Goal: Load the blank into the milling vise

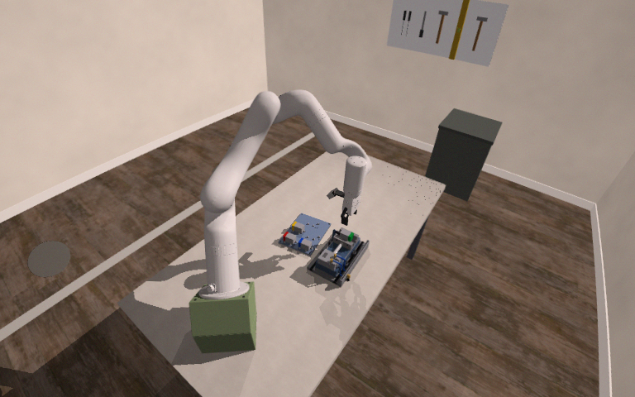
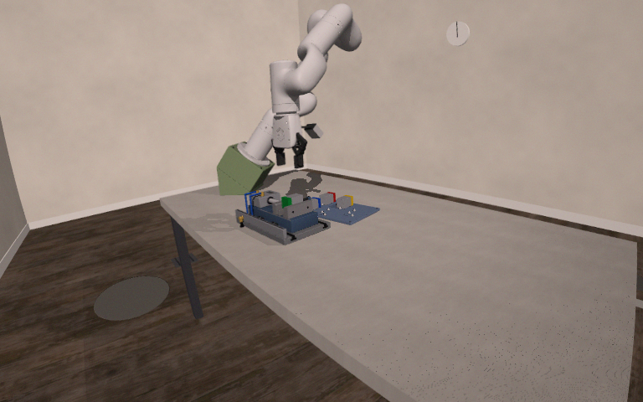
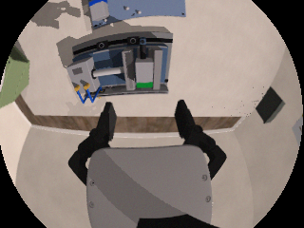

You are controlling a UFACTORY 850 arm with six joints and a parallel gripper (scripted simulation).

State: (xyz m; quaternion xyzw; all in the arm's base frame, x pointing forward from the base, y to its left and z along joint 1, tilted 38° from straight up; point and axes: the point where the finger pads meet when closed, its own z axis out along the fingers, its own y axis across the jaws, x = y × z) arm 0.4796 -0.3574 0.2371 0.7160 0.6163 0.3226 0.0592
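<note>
The blank with the green end [image 1: 348,235] [image 2: 286,201] [image 3: 144,71] lies in the milling vise [image 1: 327,261] [image 2: 280,226] [image 3: 95,51] between the jaws. Its green end points away from the infeed plate [image 1: 312,225] [image 2: 362,210]. I cannot tell how close it sits to the jaw or the stop. My gripper [image 1: 345,217] [image 2: 288,162] [image 3: 144,107] is open and empty, well above the vise. Three other blanks lie on the infeed plate: a yellow-ended one [image 1: 295,226] [image 2: 345,200], a red-ended one [image 1: 287,236] [image 2: 327,196] and a blue-ended one [image 1: 303,242] [image 3: 99,9].
Blue and yellow hoses [image 3: 86,93] [image 2: 248,198] rise at the vise's end nearest the table edge. The table edge [image 3: 57,122] runs close beside the vise. A dark cabinet [image 1: 462,153] [image 3: 272,104] stands on the floor beyond the table corner. The arm's green base [image 1: 223,318] is on the table.
</note>
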